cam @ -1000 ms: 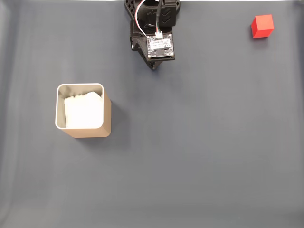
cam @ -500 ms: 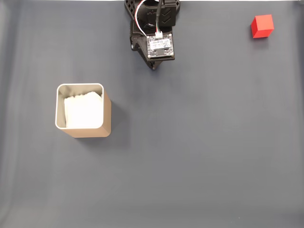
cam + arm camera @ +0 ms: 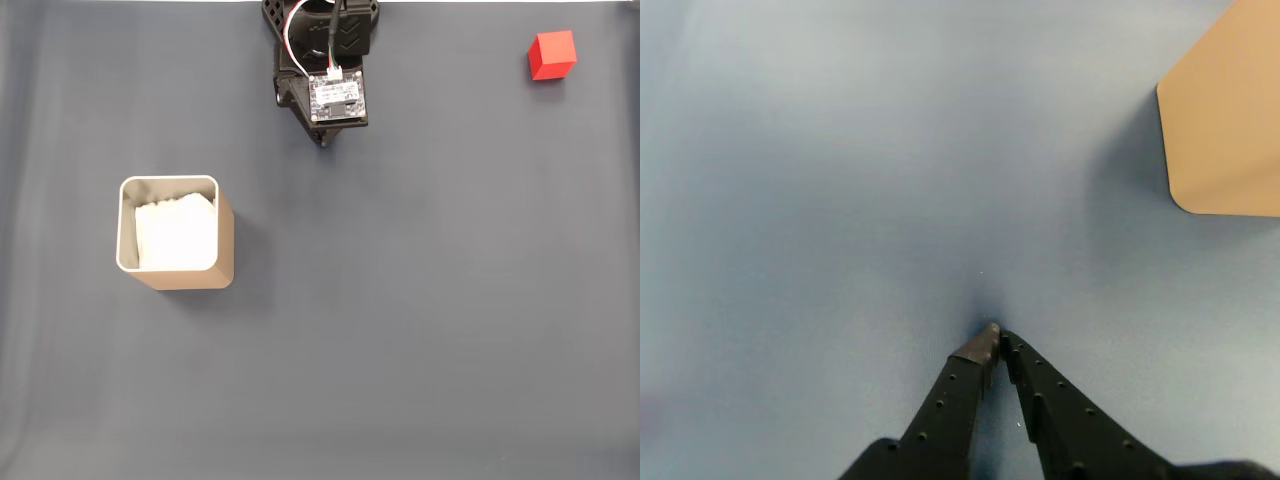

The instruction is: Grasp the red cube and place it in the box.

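Claw (image 3: 995,333): fingers pressed together, holding nothing, tips low over the grey tabletop (image 3: 430,300). Red cube (image 3: 552,54): fixed view's top right corner, well apart from claw. Tan box (image 3: 176,233): left, upright, white-lined.

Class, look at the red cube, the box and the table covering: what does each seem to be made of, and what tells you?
Red cube: likely plastic or foam, matte, even colour, no glare.
Box: probably card or plastic, smooth tan walls, rounded corners, white lining.
Table covering: dull grey-blue mat, soft folds suggest fabric or rubber.
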Action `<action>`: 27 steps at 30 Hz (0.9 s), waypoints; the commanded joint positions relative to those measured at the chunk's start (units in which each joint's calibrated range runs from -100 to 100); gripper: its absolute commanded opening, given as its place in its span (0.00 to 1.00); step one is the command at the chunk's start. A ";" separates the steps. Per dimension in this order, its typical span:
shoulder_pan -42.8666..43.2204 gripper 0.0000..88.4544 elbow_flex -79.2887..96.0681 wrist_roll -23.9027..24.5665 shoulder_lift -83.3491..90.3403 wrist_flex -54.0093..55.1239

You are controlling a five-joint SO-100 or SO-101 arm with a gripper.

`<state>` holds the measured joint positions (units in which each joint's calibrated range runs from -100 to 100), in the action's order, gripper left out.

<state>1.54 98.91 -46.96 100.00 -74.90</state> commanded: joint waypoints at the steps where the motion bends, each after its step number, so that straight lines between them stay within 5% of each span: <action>1: -0.30 0.01 0.91 -0.05 -0.09 -1.14; 9: -0.01 0.00 0.91 -0.20 -0.09 -0.40; 19: -0.09 0.00 0.36 3.66 -0.17 20.28; 27: 1.83 0.00 -11.49 5.18 -8.31 22.17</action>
<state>1.92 94.54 -42.52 95.99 -53.78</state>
